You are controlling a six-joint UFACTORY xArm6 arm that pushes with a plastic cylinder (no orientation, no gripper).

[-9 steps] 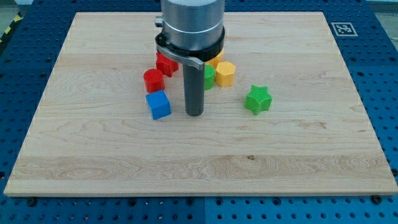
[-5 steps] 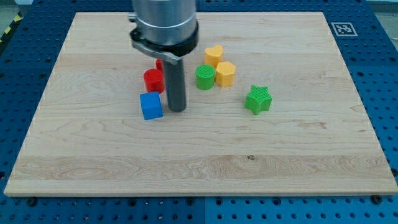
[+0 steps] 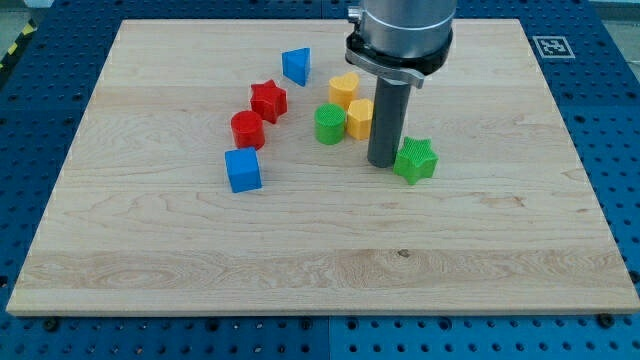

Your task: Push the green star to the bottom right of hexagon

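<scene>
The green star (image 3: pixel 416 160) lies right of the board's middle. The yellow hexagon (image 3: pixel 359 118) sits up and left of it, partly hidden by my rod. My tip (image 3: pixel 384 163) stands on the board just left of the green star, touching or nearly touching its left side, and just below and right of the hexagon.
A green cylinder (image 3: pixel 329 124) sits left of the hexagon, a yellow heart (image 3: pixel 343 87) above it. Further left are a red star (image 3: pixel 267 100), a red cylinder (image 3: pixel 247 130), a blue cube (image 3: pixel 243 170) and a blue triangle (image 3: pixel 295 66). The wooden board (image 3: pixel 150 280) ends at blue table edges.
My tip has swung from beside the blue cube at the left across to the green star's left side. The blue cube had shifted slightly left earlier. The other blocks have not moved.
</scene>
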